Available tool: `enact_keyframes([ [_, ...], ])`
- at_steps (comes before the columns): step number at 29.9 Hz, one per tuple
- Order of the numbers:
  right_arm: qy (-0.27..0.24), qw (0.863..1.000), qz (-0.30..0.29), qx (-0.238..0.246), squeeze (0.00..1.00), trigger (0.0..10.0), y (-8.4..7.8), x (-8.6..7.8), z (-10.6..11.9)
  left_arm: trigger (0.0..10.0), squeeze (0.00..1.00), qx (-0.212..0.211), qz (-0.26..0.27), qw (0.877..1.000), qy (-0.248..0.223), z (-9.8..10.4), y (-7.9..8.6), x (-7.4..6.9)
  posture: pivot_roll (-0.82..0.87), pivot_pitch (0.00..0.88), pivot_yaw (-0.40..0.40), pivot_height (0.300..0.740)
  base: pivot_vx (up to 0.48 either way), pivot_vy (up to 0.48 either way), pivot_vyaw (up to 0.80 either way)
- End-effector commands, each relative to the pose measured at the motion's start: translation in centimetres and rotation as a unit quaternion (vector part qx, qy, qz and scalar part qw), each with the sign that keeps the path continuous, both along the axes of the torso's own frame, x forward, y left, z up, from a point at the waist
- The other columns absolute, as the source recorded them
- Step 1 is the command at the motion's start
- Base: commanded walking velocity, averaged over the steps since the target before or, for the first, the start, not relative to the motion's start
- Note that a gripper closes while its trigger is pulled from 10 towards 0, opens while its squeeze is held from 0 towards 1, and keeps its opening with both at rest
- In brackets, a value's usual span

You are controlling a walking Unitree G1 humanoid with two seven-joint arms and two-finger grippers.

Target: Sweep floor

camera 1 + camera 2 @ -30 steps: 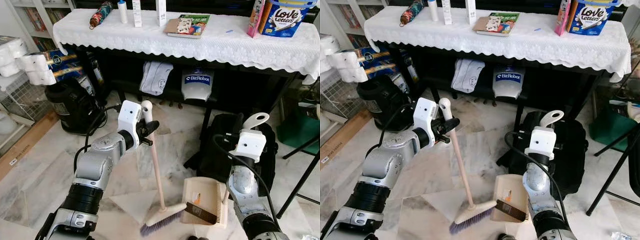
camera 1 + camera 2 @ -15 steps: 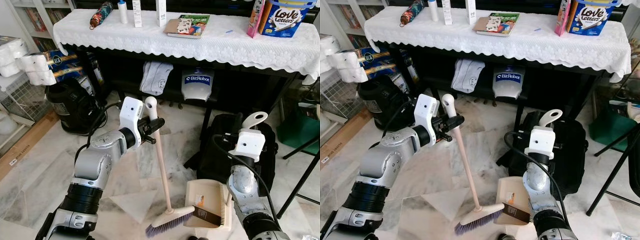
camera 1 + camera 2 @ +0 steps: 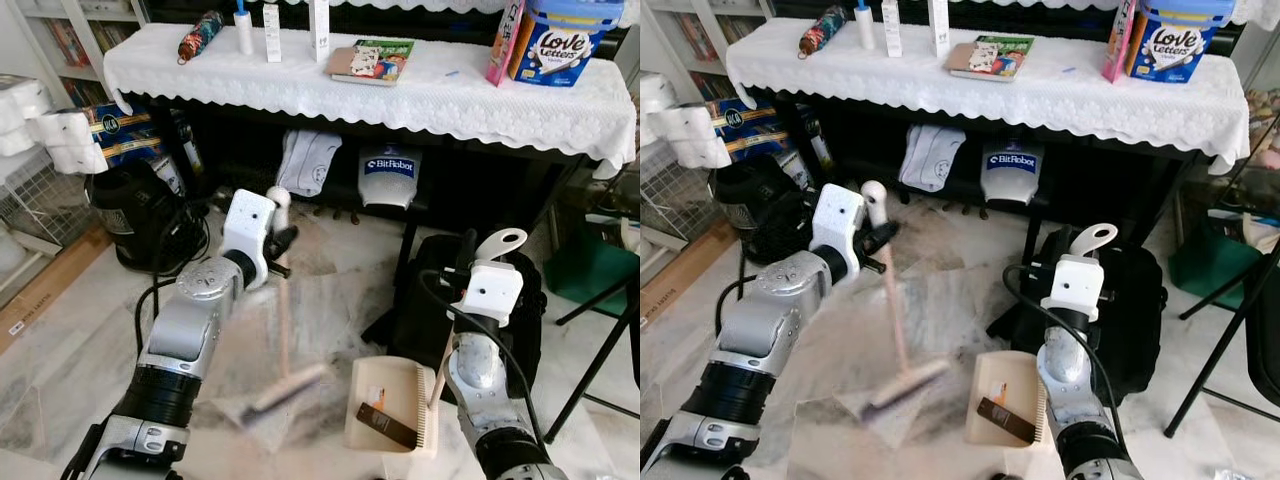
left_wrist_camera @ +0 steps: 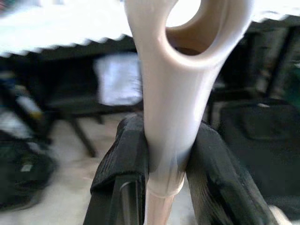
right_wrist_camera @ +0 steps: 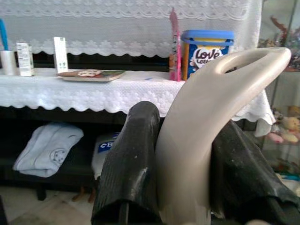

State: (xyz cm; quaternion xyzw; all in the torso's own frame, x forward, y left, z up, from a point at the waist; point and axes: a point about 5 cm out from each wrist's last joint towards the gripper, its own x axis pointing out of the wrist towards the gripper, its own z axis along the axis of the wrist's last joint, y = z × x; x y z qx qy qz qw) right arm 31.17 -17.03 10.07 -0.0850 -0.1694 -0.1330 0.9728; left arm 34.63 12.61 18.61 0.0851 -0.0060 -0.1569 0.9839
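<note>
Marble floor point(image 3: 90, 330) lies nearest you, with the beige dustpan point(image 3: 385, 402) flat on it, its handle clamped in the right gripper point(image 5: 187, 187). Just beside it, the broom point(image 3: 283, 330) is blurred mid-stroke, its head left of the pan and its handle clamped in the left gripper point(image 4: 164, 168). Keep the bristles low and draw them toward the pan's open lip. Beyond stands the cloth-covered table point(image 3: 420, 95).

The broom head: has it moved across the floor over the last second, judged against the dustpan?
Yes. The broom head has swung to the robot's left, away from the dustpan it was beside.
</note>
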Motion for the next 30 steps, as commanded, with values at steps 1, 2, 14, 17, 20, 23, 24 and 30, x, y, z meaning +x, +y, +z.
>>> enact_keyframes([
  [1,-0.025,1.000,0.011,-0.002,0.00,10.0,0.4,0.1,0.9,10.0,0.00,0.001,0.016,1.000,-0.024,0.5,0.3,0.1,0.06,0.005,0.021,0.740,0.000,0.000,0.00],
  [2,-0.025,1.000,0.017,-0.001,0.00,10.0,0.6,0.1,0.9,10.0,0.00,0.005,0.031,0.999,-0.039,0.3,0.6,0.0,0.06,0.005,0.020,0.740,0.000,0.000,0.00],
  [14,-0.015,0.994,0.046,0.101,0.00,10.0,1.1,0.6,0.9,10.0,0.00,-0.048,0.146,0.986,-0.058,-2.0,2.3,-0.5,0.04,0.011,0.016,0.740,0.000,0.000,0.00],
  [17,-0.017,0.994,0.047,0.100,0.00,10.0,0.9,0.6,0.9,10.0,0.00,-0.062,0.162,0.983,-0.062,-2.2,2.5,-0.7,0.03,0.011,0.014,0.740,0.000,0.000,0.00],
  [20,-0.020,0.992,0.053,0.109,0.00,10.0,0.7,0.6,1.0,10.0,0.00,-0.068,0.169,0.981,-0.070,-2.4,2.8,-0.9,0.03,0.011,0.012,0.740,0.000,0.000,0.00],
  [23,-0.023,0.990,0.058,0.124,0.00,10.0,0.7,0.6,1.1,10.0,0.00,-0.075,0.191,0.976,-0.074,-2.5,3.5,-1.0,0.03,0.015,0.004,0.740,0.000,0.000,0.00],
  [24,-0.023,0.990,0.060,0.125,0.00,10.0,0.7,0.6,1.2,10.0,0.00,-0.079,0.198,0.974,-0.074,-2.5,3.7,-1.0,0.03,0.017,0.000,0.740,0.000,0.000,0.00],
  [30,-0.024,0.989,0.071,0.131,0.00,10.0,0.9,0.6,1.3,10.0,0.00,-0.104,0.217,0.968,-0.074,-2.6,4.3,-1.1,0.03,0.022,-0.008,0.740,0.000,0.000,0.00],
])
